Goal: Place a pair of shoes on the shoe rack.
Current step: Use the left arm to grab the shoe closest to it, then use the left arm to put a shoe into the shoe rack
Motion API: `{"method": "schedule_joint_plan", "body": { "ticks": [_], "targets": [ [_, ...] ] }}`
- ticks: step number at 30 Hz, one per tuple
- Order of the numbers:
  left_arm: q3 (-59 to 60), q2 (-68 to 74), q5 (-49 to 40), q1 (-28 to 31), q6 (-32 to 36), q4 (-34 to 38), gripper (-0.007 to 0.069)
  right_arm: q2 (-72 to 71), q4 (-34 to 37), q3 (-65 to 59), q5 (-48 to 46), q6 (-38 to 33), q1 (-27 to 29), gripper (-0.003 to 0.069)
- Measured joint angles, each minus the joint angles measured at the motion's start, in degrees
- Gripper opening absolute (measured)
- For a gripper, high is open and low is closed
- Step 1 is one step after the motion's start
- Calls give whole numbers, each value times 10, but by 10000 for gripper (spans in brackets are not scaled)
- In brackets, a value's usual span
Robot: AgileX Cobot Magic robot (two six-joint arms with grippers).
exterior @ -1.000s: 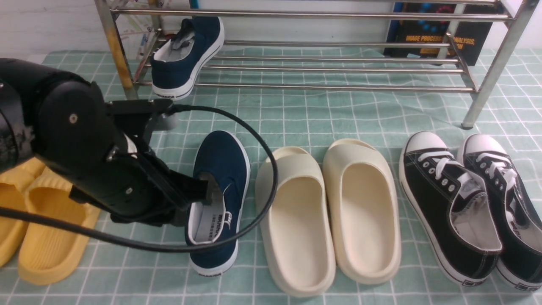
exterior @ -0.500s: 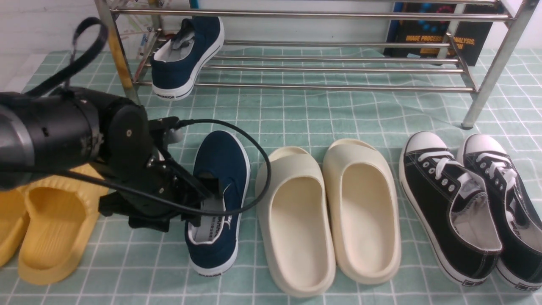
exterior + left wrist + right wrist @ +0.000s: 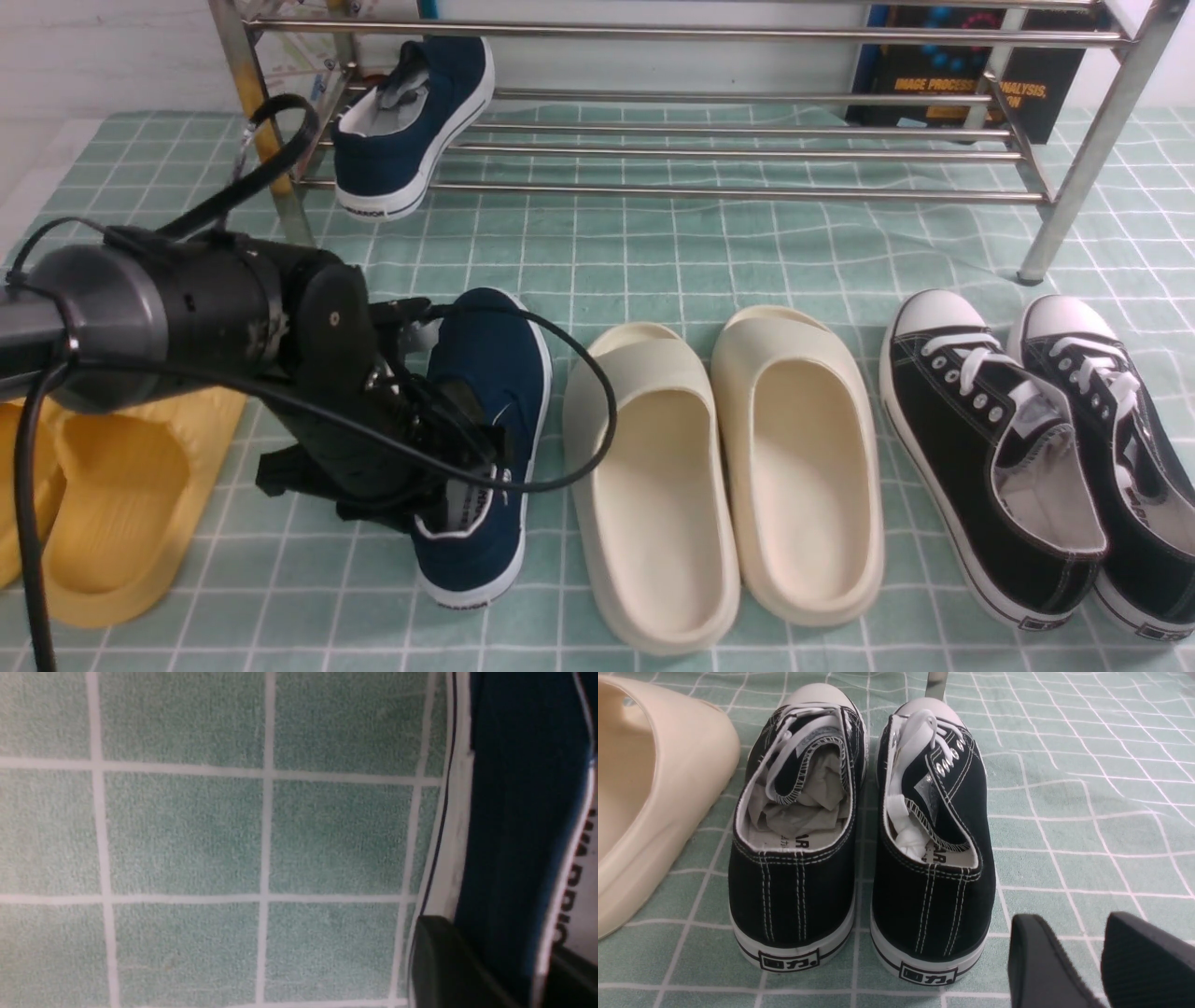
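Observation:
One navy slip-on shoe (image 3: 411,131) lies on the lowest bars of the silver shoe rack (image 3: 728,194), at its left end, heel toward me. The other navy shoe (image 3: 490,364) stands on the green checked mat, toe toward the rack. My left gripper (image 3: 467,467) is at that shoe's left side wall near the heel. In the left wrist view the navy wall (image 3: 514,812) runs between the fingers of the left gripper (image 3: 495,947), one finger outside and one inside, closing on it. My right gripper (image 3: 1078,933) hovers open over bare mat on the near side of the black sneakers.
Cream slides (image 3: 653,485) sit right of the navy shoe, then black lace-up sneakers (image 3: 990,448) at the right. Yellow slides (image 3: 112,504) lie at the left, partly under my left arm. A rack leg (image 3: 1064,205) stands at the right, and a dark book (image 3: 962,84) behind the rack.
My left arm has dropped lower and turned beside the navy shoe on the mat. Its jaws, spread over the shoe's side wall earlier, are closing on that wall.

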State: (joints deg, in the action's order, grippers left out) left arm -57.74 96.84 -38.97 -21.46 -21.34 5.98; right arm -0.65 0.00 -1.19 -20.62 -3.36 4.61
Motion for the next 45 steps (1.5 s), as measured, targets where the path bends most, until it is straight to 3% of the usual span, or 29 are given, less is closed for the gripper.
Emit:
{"method": "schedule_joint_plan", "body": {
  "ticks": [2, 11, 17, 33, 41, 45],
  "targets": [
    [-24, -9, -26, 0, 1, -6, -1, 0, 0, 0, 0, 0, 0, 246],
    [-229, -16, -121, 1, 4, -77, -10, 0, 0, 0, 0, 0, 0, 246],
    [-385, 96, -161, 29, 4, -80, -10, 0, 0, 0, 0, 0, 0, 246],
    [-638, 307, -121, 63, 23, -49, -8, 0, 0, 0, 0, 0, 0, 246],
    [-658, 342, -86, 63, 28, -32, 68, 0, 0, 0, 0, 0, 0, 246],
    [-662, 341, -57, 64, 28, -29, 176, 0, 0, 0, 0, 0, 0, 246]
  ]
}}
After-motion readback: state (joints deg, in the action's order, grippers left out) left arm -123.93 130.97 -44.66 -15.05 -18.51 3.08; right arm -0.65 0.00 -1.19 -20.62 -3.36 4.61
